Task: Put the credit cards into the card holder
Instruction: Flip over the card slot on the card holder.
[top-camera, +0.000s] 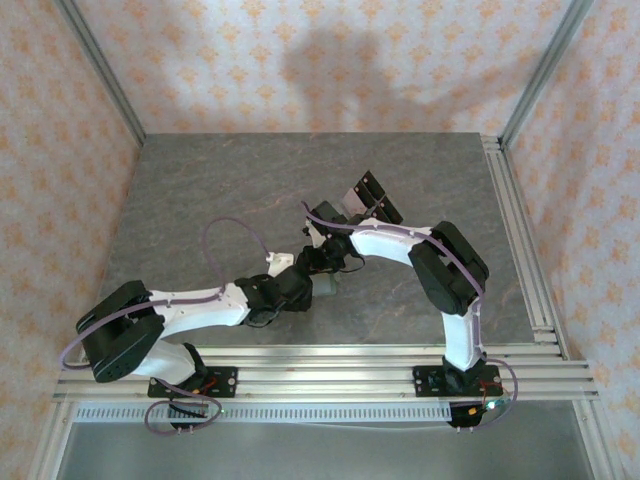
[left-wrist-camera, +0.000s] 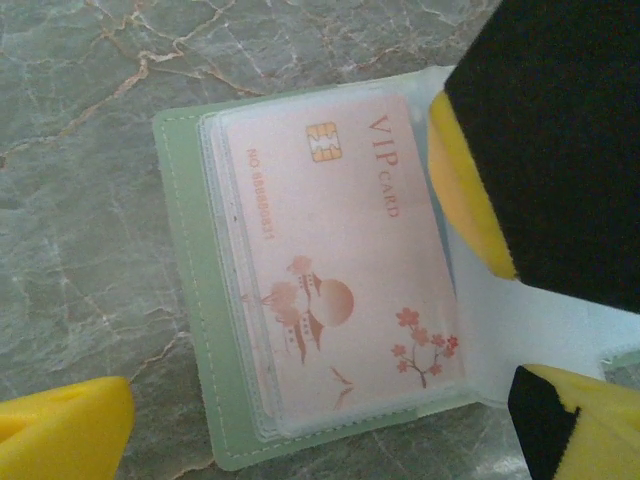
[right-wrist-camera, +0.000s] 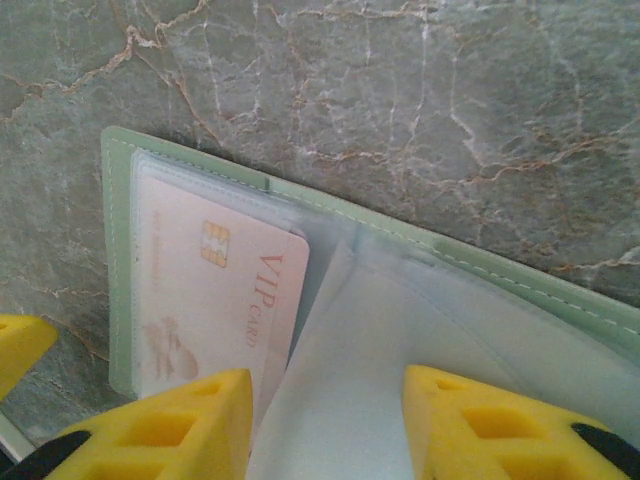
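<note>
The pink card (left-wrist-camera: 340, 260) tucked in the green wallet (left-wrist-camera: 190, 300) reads "VIP CARD" beside its chip, plus a small line starting "NO", digits too blurred to read.

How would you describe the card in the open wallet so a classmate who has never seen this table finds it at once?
On the grey veined stone table lies an open sage-green card holder. In its clear sleeve sits the pale pink card: a gold chip, the words VIP CARD, and a red print of a building, sun and blossoms set it apart.
</note>
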